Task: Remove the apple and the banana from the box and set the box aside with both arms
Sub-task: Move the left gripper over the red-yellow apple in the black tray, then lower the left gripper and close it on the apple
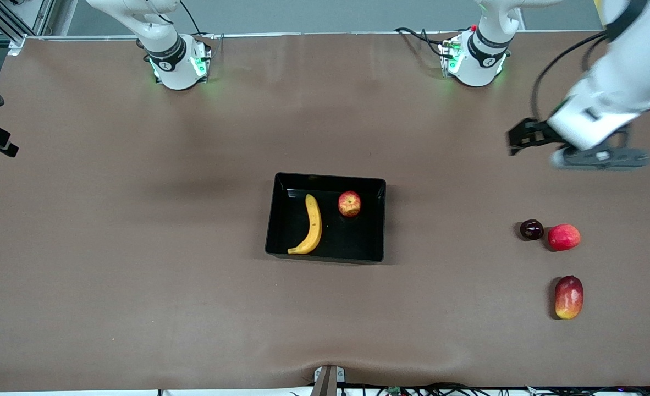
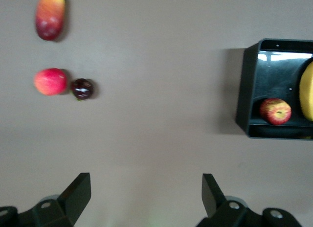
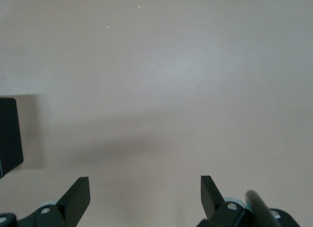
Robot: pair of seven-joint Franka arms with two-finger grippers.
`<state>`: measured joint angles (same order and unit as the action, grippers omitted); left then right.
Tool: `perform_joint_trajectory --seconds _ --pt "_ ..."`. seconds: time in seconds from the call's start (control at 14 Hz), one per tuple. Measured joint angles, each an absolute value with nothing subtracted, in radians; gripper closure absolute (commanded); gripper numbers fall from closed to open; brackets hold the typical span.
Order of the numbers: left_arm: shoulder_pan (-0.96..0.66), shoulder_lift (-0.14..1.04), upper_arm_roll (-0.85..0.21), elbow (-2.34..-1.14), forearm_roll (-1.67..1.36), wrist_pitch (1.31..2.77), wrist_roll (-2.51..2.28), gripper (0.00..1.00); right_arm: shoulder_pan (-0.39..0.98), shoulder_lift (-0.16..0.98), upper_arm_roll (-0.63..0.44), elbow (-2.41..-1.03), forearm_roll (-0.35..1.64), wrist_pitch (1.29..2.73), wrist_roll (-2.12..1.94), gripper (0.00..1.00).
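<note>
The black box (image 1: 330, 178) sits mid-table. In it lie the yellow banana (image 1: 314, 225) and, beside it toward the left arm's end, the streaked red apple (image 1: 349, 203). My left gripper (image 1: 518, 141) hangs open and empty over bare table toward the left arm's end, apart from the box. Its wrist view shows the spread fingertips (image 2: 146, 188) above brown table, with the box (image 2: 247, 90), apple (image 2: 275, 111) and banana (image 2: 308, 92) off at one edge. The right gripper (image 3: 145, 188) is open with nothing in it over bare table. A corner of the box (image 3: 10, 134) shows at the edge of its view.
Toward the left arm's end lie a small dark round fruit (image 1: 531, 229), a pinkish-red round fruit (image 1: 563, 237) touching it, and a red-yellow mango (image 1: 569, 297) nearer the front camera. A camera mount (image 1: 328, 379) stands at the near table edge.
</note>
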<state>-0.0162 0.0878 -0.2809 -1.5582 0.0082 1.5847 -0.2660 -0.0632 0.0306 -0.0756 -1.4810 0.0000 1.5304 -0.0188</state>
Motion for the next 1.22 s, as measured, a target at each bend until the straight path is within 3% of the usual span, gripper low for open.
perform_joint_trajectory --seconds 0.36,0.79,1.22 --pt "-0.07 0.218 -0.41 -1.578 0.02 1.735 -0.543 0.0 -0.063 0.031 -0.076 -1.481 0.0 1.534 -0.019 0.0" --pt "-0.301 0.402 -0.416 -1.583 0.132 1.907 -0.937 0.0 -0.063 0.031 -0.075 -1.481 0.0 1.538 -0.019 0.0" --pt "-0.388 0.583 -0.415 -1.583 0.246 2.102 -1.126 0.0 -0.063 0.031 -0.075 -1.481 0.001 1.554 -0.019 0.0"
